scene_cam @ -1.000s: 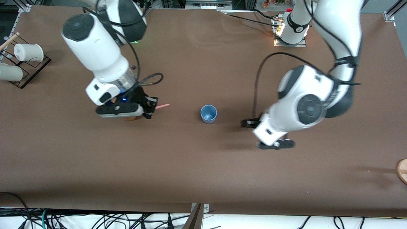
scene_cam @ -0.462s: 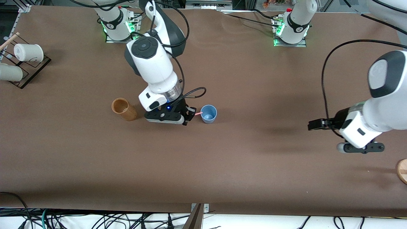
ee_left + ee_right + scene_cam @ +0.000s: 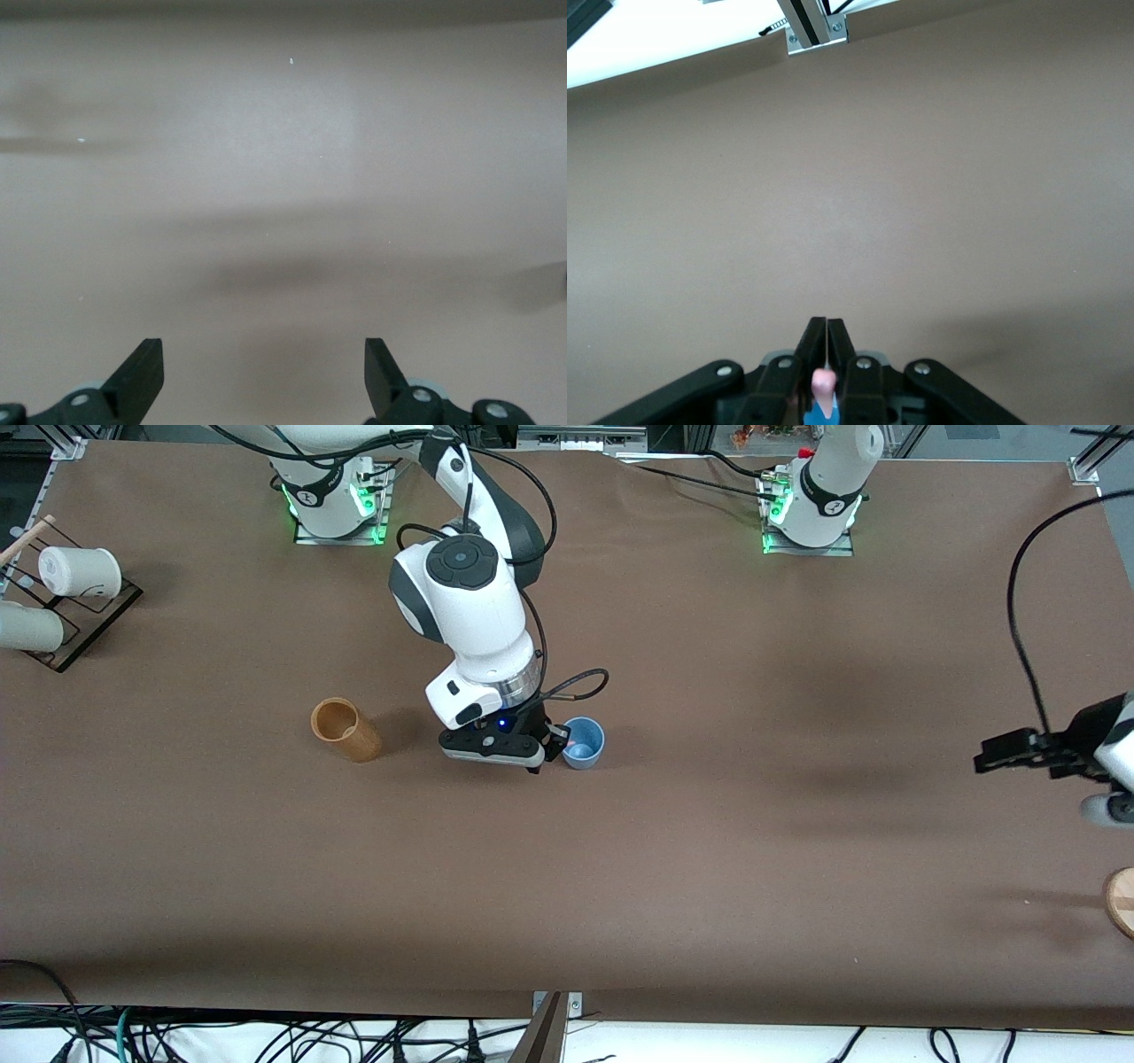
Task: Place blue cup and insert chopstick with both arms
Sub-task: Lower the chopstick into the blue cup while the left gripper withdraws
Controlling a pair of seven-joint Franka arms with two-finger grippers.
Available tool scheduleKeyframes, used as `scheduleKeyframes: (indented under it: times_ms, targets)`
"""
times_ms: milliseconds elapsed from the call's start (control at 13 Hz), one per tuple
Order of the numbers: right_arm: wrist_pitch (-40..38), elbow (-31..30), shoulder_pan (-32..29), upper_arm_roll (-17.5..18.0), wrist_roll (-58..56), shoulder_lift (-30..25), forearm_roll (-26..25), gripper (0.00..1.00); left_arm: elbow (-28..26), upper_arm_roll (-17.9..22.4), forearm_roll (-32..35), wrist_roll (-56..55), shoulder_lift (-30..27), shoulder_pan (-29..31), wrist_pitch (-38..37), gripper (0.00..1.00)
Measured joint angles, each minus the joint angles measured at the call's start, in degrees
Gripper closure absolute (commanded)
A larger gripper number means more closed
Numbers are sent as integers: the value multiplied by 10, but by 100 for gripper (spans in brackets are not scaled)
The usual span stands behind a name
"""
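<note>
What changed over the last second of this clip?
The right end effector, shut on the chopstick, carried it from over the brown wooden cup to the blue cup, its tip now over the opening. The left end effector, open and empty, withdrew from beside the blue cup toward the left arm's end of the table. Both cups and the white cups on the rack stayed put.
</note>
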Motion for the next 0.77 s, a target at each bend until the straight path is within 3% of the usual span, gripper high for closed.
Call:
scheduleKeyframes:
  times_ms: [77, 154, 231, 538, 769]
  targets:
    - [1, 0, 0, 0, 3, 3, 0, 15, -14, 0, 4, 0, -24, -1, -1, 0]
    - [2, 0, 1, 0, 3, 5, 0, 11, -25, -1, 10, 0, -45, -1, -5, 0]
    - [2, 0, 1, 0, 3, 5, -1, 0, -38, -1, 20, 0, -63, -2, -14, 0]
    - [-15, 14, 1, -3, 3, 4, -2, 0, -132, -2, 29, 7, -136, -6, -43, 0]
    - [-119, 47, -4, -23, -36, -14, -4, 0, -155, -3, 29, 6, -164, -15, -45, 0]
